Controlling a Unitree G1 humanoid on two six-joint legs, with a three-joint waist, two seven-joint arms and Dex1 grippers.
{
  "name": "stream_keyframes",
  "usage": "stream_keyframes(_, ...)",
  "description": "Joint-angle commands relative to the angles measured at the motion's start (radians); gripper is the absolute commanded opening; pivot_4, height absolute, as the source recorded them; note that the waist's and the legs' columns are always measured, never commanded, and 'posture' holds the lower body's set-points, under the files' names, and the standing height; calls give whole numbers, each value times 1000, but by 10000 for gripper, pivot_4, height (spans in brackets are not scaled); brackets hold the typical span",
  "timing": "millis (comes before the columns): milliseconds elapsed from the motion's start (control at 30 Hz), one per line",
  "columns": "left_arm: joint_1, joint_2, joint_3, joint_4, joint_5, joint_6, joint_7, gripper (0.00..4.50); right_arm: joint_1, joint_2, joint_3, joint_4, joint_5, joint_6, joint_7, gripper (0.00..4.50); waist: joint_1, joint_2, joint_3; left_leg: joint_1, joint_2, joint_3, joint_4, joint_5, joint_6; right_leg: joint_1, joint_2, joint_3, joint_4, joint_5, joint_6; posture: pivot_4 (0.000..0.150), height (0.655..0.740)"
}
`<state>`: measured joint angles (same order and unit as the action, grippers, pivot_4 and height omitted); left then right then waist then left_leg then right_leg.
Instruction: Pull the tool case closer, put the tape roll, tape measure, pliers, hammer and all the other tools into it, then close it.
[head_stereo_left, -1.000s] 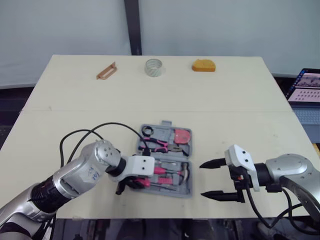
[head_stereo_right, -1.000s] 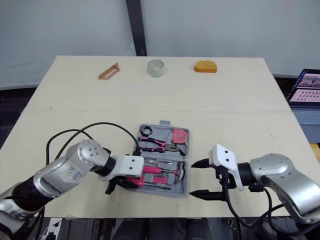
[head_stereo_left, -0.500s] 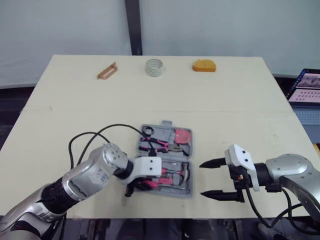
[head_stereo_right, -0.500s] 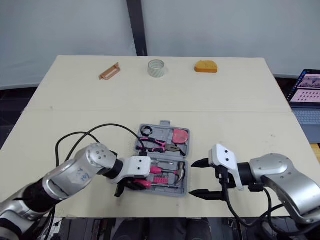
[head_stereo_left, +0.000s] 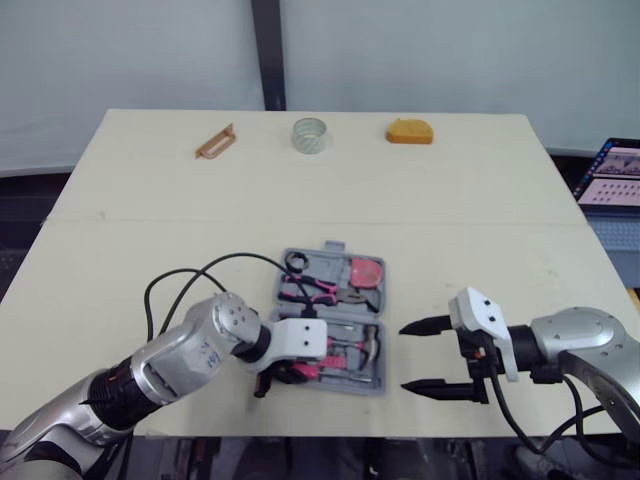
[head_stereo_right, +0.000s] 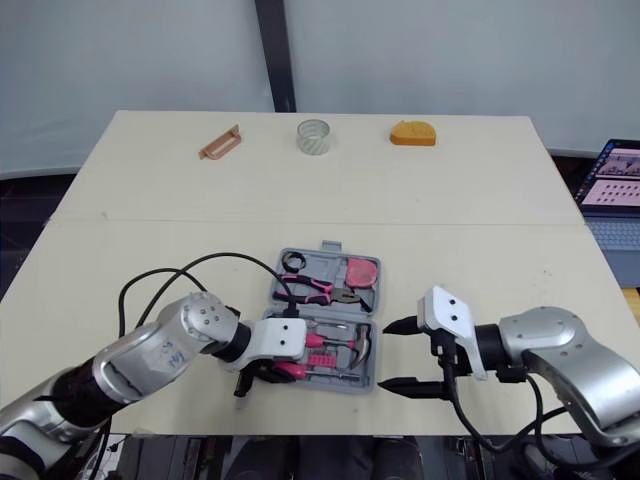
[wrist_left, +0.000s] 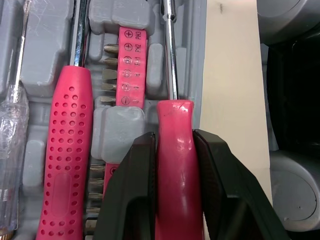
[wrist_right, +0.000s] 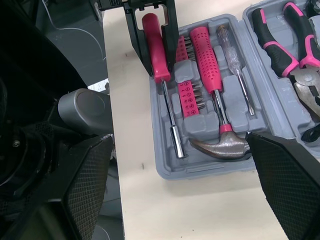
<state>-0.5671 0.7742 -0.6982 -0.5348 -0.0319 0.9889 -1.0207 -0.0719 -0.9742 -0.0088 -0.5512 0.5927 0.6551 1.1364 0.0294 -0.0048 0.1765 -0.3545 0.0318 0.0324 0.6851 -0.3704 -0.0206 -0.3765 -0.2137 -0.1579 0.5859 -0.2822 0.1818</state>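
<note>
The left gripper (wrist_left: 174, 140) clamps the pink driver (wrist_right: 154, 52), whose long axis lies along the slot at the near edge of the case (head_stereo_left: 333, 246), shaft pointing toward the right gripper (head_stereo_left: 404, 357), spread wide and empty just right of the case.

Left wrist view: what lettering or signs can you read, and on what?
"PH2": on the pink bit holder, by a circled plus.
"PH1": next along that strip, less sure.
Circled plus and minus signs: same strip; its other labels are too blurred.
Nothing on the screwdriver handle in the left pincer.
</note>
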Motion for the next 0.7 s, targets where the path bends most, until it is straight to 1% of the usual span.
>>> stream_keyframes(33,-4,-9,-4,1,2,-20,6,6419,-11,0,-12,-32,16,-6,-3,45000,0,0,0,0,0,0,0,0,0,0,0,0,0,0,0,1500,7400)
stream_keyframes(700,2,-17,-17,12,5,-49,17,6419,-11,4,-10,-26,13,-10,-6,45000,0,0,0,0,0,0,0,0,0,0,0,0,0,0,0,1500,7400)
